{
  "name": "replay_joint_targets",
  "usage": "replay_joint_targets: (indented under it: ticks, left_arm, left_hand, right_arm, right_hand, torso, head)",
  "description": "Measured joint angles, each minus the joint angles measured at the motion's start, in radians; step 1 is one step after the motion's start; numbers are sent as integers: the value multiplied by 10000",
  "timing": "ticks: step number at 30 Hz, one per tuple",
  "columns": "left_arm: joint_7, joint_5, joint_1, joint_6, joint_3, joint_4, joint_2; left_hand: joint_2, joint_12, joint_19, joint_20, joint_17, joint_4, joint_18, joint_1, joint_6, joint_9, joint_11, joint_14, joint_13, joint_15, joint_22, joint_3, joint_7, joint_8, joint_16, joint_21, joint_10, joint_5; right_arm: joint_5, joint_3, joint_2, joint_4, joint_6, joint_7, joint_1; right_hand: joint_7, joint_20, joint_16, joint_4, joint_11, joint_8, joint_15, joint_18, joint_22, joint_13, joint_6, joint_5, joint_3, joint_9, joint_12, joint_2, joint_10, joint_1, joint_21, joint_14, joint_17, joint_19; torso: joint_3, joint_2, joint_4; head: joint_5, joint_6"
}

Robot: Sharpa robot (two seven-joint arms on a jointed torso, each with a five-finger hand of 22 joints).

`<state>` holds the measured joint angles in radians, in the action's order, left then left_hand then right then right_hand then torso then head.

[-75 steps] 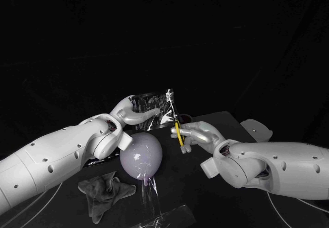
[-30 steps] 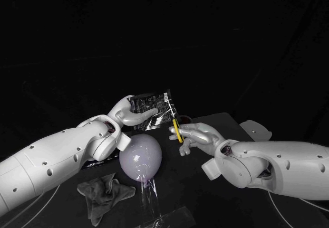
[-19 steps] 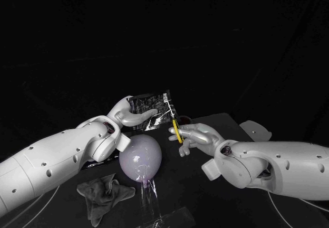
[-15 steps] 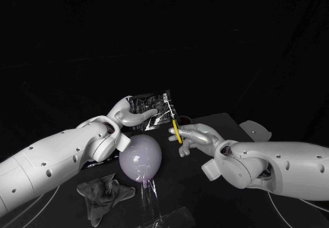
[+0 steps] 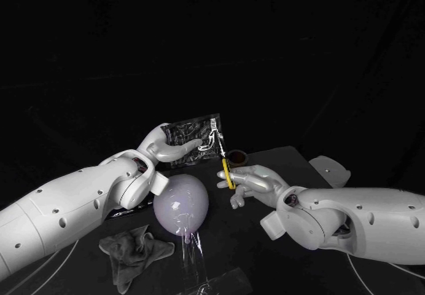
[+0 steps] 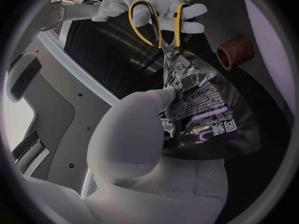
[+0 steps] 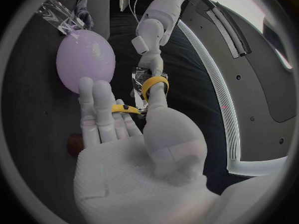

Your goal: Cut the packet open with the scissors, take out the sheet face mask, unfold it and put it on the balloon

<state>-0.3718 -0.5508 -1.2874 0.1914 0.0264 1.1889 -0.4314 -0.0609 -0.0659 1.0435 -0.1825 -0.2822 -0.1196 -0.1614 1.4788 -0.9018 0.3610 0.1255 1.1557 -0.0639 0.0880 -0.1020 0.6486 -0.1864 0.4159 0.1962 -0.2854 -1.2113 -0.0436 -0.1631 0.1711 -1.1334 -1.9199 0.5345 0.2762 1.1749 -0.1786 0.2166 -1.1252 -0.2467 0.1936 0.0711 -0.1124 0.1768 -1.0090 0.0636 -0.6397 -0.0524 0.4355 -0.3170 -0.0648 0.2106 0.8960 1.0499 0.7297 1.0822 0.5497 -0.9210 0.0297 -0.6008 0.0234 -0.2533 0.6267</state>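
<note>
Item: sheet-mask packet (image 5: pixel 199 132), dark glossy foil with pale print, held in the air above the far half of the black table (image 5: pixel 266 215). I judge it light, thin, floppy and slick; the best grip is flat on a sealed margin near the cut line, to keep the film taut. Left hand (image 5: pixel 164 147): pinching the packet's side edge between thumb and fingers. Right hand (image 5: pixel 255 182): gripping the yellow-handled scissors (image 5: pixel 228 172), fingers through both loops, with the blades raised against the packet's opposite edge. I cannot tell how far the blades are parted or how far the film is cut. Balloon (image 5: pixel 182 204): pale lilac, lying on the table below the packet, just beside the left forearm. I judge it very light, prone to roll and easily punctured, so I would keep the scissor tips away. Also listed: a grey cloth (image 5: pixel 132 246) near the table's front-left corner, a clear plastic wrapper (image 5: pixel 199 270) at the front edge, and a small brown cylinder (image 6: pixel 235 52) near the far edge.
</note>
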Motion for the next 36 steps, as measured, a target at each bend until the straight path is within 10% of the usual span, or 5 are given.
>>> replay_joint_targets:
  ticks: [36]
  left_arm:
    - [-5, 199, -1, -35, -2, 18, 9]
  left_hand:
    - [-44, 0, 0, 0, -3, 12, 4, -44, -19, 2, 0, 2, 0, 3, 0, 11, -18, -25, 0, 0, 0, -22]
  right_arm:
    - [-176, -34, 103, 245, -1, 197, 249]
  right_hand:
    - [-76, -36, -77, -29, -35, 137, -1, -72, 29, -2, -460, 0, 28, -181, 1, 146, 35, 147, 0, 2, -51, 36]
  torso:
    - [1, 6, -14]
  head:
    - [-21, -83]
